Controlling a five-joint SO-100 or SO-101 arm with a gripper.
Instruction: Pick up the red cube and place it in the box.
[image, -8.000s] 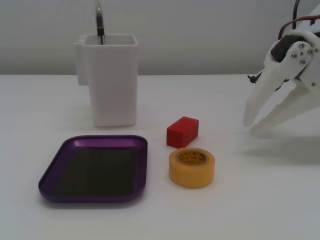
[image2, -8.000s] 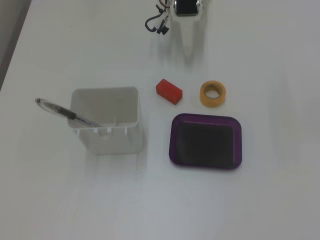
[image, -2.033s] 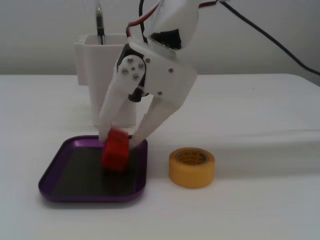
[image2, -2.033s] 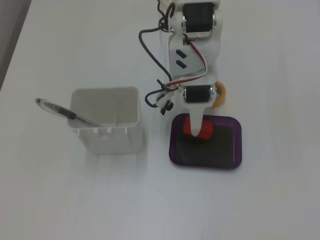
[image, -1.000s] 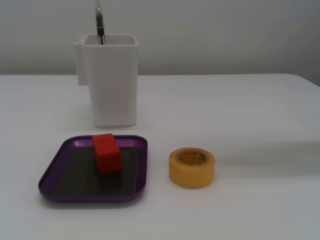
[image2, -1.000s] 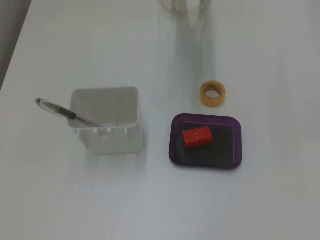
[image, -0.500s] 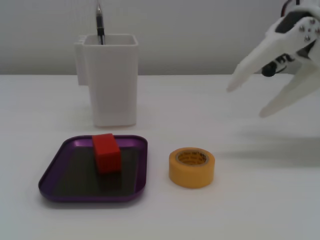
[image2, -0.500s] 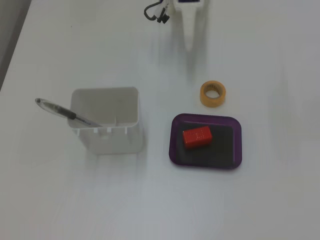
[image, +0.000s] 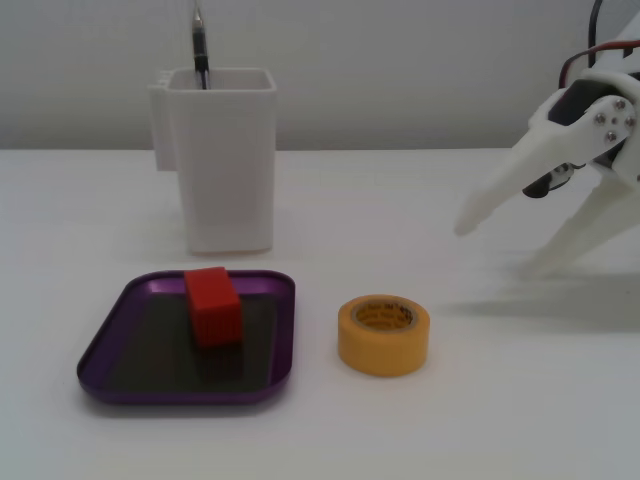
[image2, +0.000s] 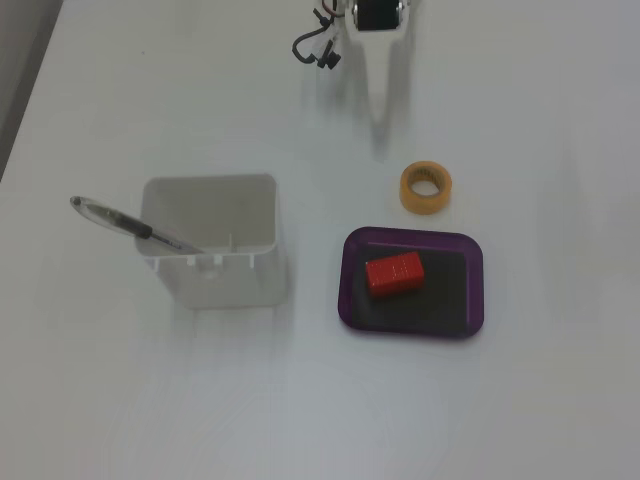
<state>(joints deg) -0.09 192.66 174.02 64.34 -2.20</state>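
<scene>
The red cube (image: 212, 305) lies inside the box (image: 180, 392), a shallow purple tray with a dark floor. It sits toward the tray's far edge in a fixed view. Seen from above in the other fixed view, the cube (image2: 394, 274) rests in the left half of the tray (image2: 478, 290). My white gripper (image: 498, 248) is open and empty, well to the right of the tray, with its fingertips near the table. From above, the gripper (image2: 378, 118) is beyond the tape roll, away from the tray.
A yellow tape roll (image: 384, 335) lies just right of the tray; it also shows from above (image2: 426, 187). A tall white square container (image: 222, 160) holding a pen (image: 200, 45) stands behind the tray, and appears left of it from above (image2: 212, 240).
</scene>
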